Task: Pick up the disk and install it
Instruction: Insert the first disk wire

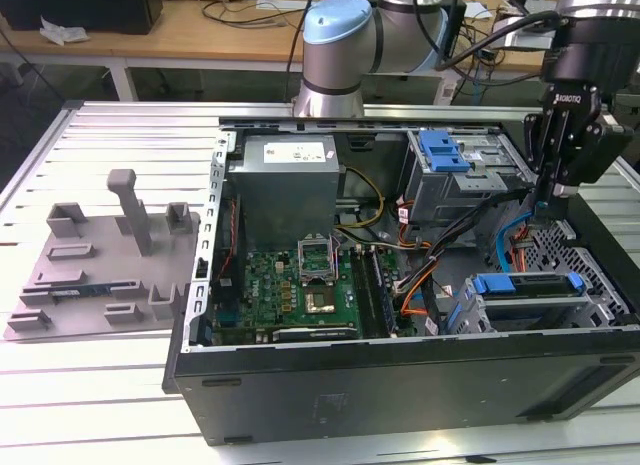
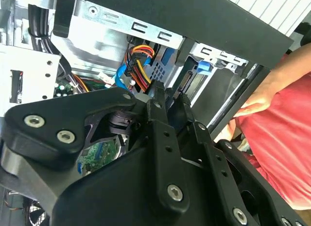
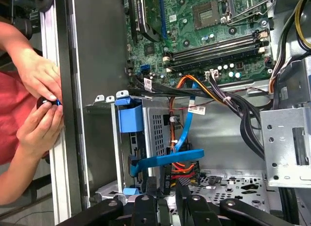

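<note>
Nearest us in the exterior view, the open black steel computer case [image 1: 400,385] lies on the ribbed aluminium bench [image 1: 100,405]. Its wall cuts off the foot of the silver metal drive cage [image 1: 603,297] at the exterior view's right. In that cage sits the disk [image 1: 525,284]; we see mostly its blue plastic carrier edge, the silver body largely hidden. Just beyond, the black pincer [image 1: 543,200] hangs above the cage, apart from the disk, its fingers drawn almost together and gripping something we can't clearly make out. To the left lie the green motherboard [image 1: 300,285] and, farther back, the grey boxy power supply [image 1: 285,185]. In the first wrist view, a person's hands [image 3: 41,129] at the case rim half hide a small dark object.
</note>
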Available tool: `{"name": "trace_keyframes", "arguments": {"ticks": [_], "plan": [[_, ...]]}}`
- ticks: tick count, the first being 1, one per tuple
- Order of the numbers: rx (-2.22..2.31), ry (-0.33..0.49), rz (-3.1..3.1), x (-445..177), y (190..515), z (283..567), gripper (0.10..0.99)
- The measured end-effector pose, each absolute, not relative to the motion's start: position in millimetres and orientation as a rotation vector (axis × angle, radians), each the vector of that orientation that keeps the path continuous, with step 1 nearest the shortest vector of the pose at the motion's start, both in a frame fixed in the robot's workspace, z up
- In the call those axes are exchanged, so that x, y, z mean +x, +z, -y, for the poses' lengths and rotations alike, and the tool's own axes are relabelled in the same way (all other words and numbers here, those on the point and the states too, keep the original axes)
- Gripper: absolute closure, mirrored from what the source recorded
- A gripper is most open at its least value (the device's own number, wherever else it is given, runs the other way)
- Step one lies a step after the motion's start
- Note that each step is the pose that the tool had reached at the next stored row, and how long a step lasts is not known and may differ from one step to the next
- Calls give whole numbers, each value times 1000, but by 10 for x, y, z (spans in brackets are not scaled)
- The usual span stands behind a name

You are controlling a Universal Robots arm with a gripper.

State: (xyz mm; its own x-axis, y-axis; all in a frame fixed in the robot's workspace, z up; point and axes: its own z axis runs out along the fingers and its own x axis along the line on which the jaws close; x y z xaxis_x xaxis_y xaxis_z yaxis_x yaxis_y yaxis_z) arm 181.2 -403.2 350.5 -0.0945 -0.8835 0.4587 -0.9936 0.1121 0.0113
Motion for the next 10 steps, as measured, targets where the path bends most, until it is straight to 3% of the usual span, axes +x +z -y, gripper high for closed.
{"name": "trace_keyframes", "arguments": {"ticks": [10], "plan": [[1818, 494, 2081, 1723, 3449, 4033, 792]]}}
